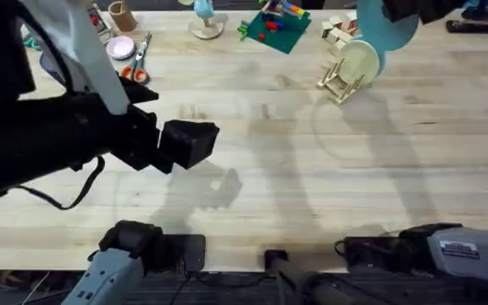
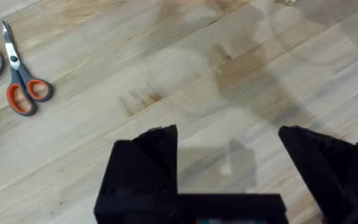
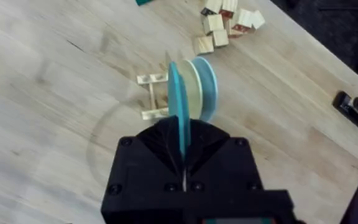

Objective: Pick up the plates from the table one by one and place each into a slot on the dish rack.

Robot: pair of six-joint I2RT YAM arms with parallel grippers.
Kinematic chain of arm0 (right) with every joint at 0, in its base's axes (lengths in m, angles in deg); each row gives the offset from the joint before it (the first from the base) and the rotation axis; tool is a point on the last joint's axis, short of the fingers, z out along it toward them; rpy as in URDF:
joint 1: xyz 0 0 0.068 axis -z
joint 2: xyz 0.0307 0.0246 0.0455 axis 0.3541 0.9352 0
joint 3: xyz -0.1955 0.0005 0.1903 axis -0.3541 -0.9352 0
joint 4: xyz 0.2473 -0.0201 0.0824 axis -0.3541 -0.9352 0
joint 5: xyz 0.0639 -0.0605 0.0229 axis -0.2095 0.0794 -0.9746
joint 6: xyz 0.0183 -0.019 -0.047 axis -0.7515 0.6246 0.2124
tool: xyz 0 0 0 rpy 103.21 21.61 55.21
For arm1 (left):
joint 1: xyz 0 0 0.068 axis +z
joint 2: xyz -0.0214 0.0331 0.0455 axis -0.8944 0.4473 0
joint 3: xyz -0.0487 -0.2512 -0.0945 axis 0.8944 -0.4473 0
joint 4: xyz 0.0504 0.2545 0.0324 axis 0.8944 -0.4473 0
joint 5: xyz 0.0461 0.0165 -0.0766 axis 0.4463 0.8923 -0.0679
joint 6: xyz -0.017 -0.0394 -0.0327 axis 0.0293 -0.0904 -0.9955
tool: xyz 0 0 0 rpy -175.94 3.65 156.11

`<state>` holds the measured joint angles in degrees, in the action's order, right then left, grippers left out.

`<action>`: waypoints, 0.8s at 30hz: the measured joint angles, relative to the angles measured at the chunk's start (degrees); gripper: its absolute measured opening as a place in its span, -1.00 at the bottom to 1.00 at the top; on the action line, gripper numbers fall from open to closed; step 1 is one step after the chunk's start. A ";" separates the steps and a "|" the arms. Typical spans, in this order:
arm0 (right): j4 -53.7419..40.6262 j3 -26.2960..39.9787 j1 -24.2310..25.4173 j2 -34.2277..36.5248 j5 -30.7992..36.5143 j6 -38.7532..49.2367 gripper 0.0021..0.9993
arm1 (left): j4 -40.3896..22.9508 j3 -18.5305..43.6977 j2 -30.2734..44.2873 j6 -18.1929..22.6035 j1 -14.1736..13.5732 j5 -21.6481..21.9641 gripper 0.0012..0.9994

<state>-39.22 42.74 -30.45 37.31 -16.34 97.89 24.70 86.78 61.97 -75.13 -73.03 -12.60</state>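
turquoise plate (image 3: 179,115): turquoise | cream plate (image 1: 359,60): pale cream-yellow | dish rack (image 1: 339,83): light wood | desk (image 1: 312,169): pale planks, visible grain | scissors (image 2: 18,84): orange handles | right claw (image 3: 183,163): black | left claw (image 2: 229,152): black

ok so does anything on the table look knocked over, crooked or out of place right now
Nothing stands out. The dish rack stands upright with a cream-yellow plate and a paler blue plate slotted on edge. The right gripper holds the turquoise plate edge-on above it. The scissors lie flat.
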 joint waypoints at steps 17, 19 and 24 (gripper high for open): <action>0.28 0.19 6.20 9.00 -7.41 12.96 -0.95 | 0.00 0.00 0.00 0.00 0.00 0.00 0.99; 0.58 0.19 6.20 10.45 -7.80 13.64 -0.95 | 0.00 0.00 0.00 0.00 0.00 -0.02 0.99; 1.39 0.19 6.20 13.51 -8.05 14.33 -0.95 | 0.00 0.00 0.00 0.00 0.00 0.00 0.99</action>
<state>-37.83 42.92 -24.25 50.82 -24.39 112.22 24.70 86.78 61.97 -75.13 -73.03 -12.60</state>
